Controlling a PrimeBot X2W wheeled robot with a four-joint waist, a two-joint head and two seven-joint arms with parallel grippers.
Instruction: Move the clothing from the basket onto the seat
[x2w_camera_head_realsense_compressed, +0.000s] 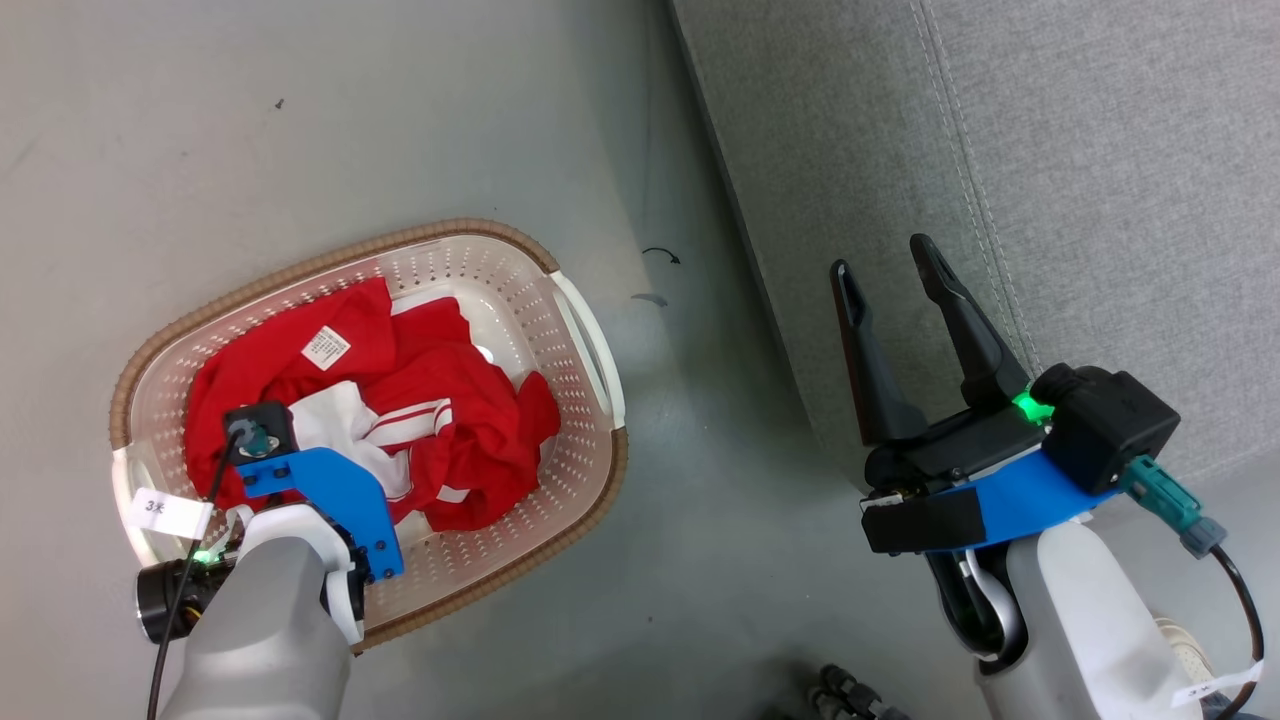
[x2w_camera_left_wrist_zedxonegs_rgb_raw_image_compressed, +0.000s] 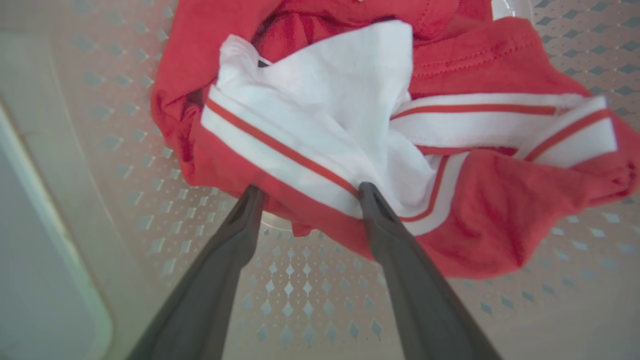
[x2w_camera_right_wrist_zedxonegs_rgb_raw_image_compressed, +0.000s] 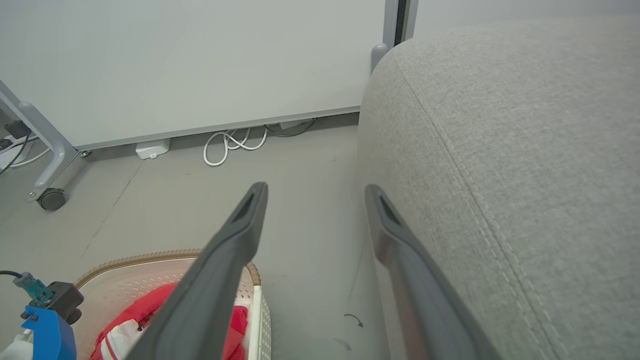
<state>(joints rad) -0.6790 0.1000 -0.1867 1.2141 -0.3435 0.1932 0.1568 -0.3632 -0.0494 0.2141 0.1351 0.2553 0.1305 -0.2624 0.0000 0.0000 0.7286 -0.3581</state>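
The clothing (x2w_camera_head_realsense_compressed: 400, 410), red garments with white panels and stripes, lies bunched inside the laundry basket (x2w_camera_head_realsense_compressed: 590, 350). The basket stands on the grey floor (x2w_camera_head_realsense_compressed: 700, 550) near the sofa seat (x2w_camera_head_realsense_compressed: 1100, 150), with a strip of floor between them. A white label (x2w_camera_head_realsense_compressed: 326, 347) faces up on the fabric. The left gripper (x2w_camera_left_wrist_zedxonegs_rgb_raw_image_compressed: 311, 192) is down in the basket, fingers spread, tips at a striped white edge; contact cannot be confirmed. The right gripper (x2w_camera_head_realsense_compressed: 882, 256) hangs spread and empty at the seat's front edge.

Head looks down; all views share basket (x2w_camera_head_realsense_compressed: 520, 290).
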